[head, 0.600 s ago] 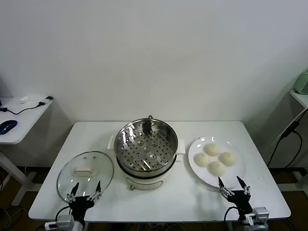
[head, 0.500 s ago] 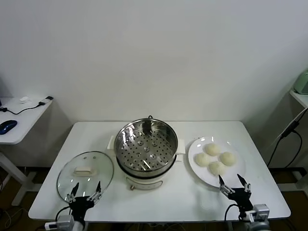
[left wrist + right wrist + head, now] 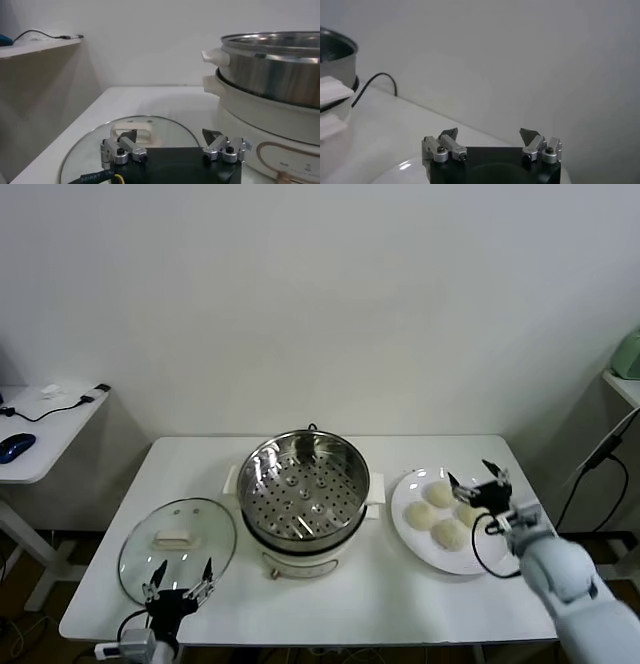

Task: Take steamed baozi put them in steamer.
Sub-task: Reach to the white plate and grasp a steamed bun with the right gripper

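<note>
Several cream-white baozi (image 3: 440,494) lie on a flat white plate (image 3: 405,514) at the right of the table. The shiny steel steamer (image 3: 303,489) with its perforated tray stands on a white base in the middle; its wall also shows in the left wrist view (image 3: 280,70). My right gripper (image 3: 476,483) is open and empty, hovering over the baozi at the plate's far right side. The baozi are hidden in the right wrist view, where the gripper (image 3: 491,136) shows open. My left gripper (image 3: 178,577) is open and empty at the table's front left, by the lid.
A round glass lid (image 3: 177,544) with a white handle lies front left, also in the left wrist view (image 3: 130,131). A side desk (image 3: 40,429) stands to the left. A black cable (image 3: 375,80) lies on the table behind the steamer.
My right arm has risen from the table's front edge and moved away from me, over the plate of baozi. The left arm has stayed in place.
</note>
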Tool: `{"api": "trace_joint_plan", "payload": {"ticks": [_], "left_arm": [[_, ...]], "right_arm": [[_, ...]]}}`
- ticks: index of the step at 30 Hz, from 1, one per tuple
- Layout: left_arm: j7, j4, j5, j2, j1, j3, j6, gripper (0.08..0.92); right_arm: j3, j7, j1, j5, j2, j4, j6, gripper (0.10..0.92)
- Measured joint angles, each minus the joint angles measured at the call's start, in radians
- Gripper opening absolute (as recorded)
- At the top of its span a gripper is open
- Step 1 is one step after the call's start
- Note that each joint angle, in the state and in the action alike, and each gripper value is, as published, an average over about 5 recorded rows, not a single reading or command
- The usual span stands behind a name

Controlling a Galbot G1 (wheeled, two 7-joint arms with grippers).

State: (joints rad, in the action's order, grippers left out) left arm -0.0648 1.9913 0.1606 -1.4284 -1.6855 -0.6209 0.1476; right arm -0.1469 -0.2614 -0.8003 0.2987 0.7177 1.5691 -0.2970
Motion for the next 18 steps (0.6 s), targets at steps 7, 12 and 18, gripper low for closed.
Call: {"api": "trace_joint_plan", "payload": {"ticks": [7,12,18], "left_arm": [[0.0,-0.007,-0.008,-0.003,0.005,0.005,0.0,0.823],[0.0,-0.017,-0.013,-0.006,0.007,0.009,-0.003,0.823],[0.0,-0.031,-0.014,-0.007,0.015,0.011,-0.007,0.823]], "right_arm": [[0.459,-0.362,0.462,-0.06,-0.127,-0.206,0.127,0.823],[0.791,-0.599,0.785,-0.071,-0.139,-0.339,0.209,0.823],[1.131,-0.762,1.045,-0.037,-0.094,-0.455,0.238,0.823]]}}
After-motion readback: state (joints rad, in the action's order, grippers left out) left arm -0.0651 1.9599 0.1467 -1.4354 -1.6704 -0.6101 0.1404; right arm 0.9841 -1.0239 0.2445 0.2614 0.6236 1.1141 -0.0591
